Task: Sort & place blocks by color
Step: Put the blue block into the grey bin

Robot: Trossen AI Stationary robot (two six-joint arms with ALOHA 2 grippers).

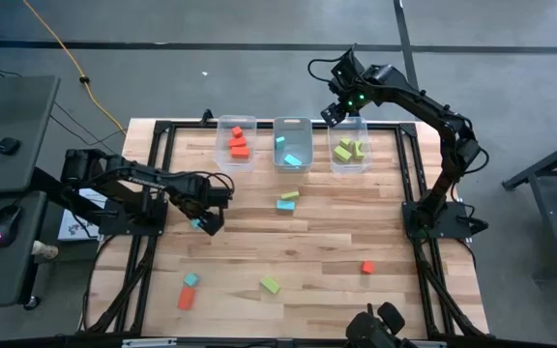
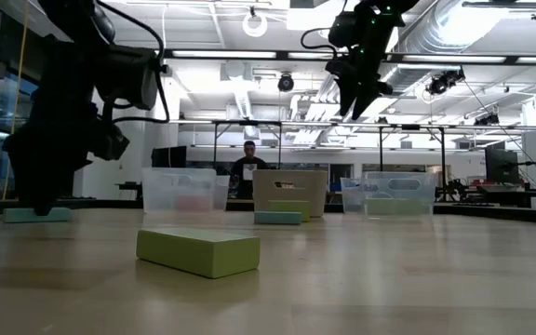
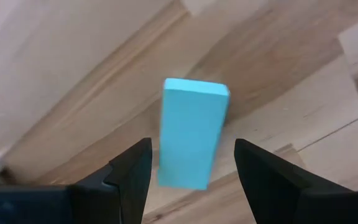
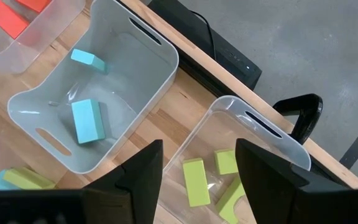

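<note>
My left gripper point(image 1: 205, 223) is low over the table's left part, open. Its fingers stand on either side of a light blue bar block point(image 3: 191, 134) that lies flat on the wood, with a gap on each side. The low view shows this block point(image 2: 35, 215) under the left gripper point(image 2: 37, 197). My right gripper point(image 4: 199, 152) is open, holds nothing, and hangs high over the right bin point(image 1: 349, 155), which holds yellow-green blocks point(image 4: 194, 182). Loose blocks lie on the table: a yellow-green one beside a blue one point(image 1: 286, 201), a red one point(image 1: 366, 268), and a yellow-green one point(image 1: 271, 284).
Three bins stand in a row at the far edge: the left bin point(image 1: 237, 145) holds red blocks, the middle bin point(image 1: 292, 147) blue ones point(image 4: 87, 121). A blue block point(image 1: 191, 279) and a red block point(image 1: 186, 298) lie near the near-left corner. A person shows beyond the table point(image 2: 249, 167).
</note>
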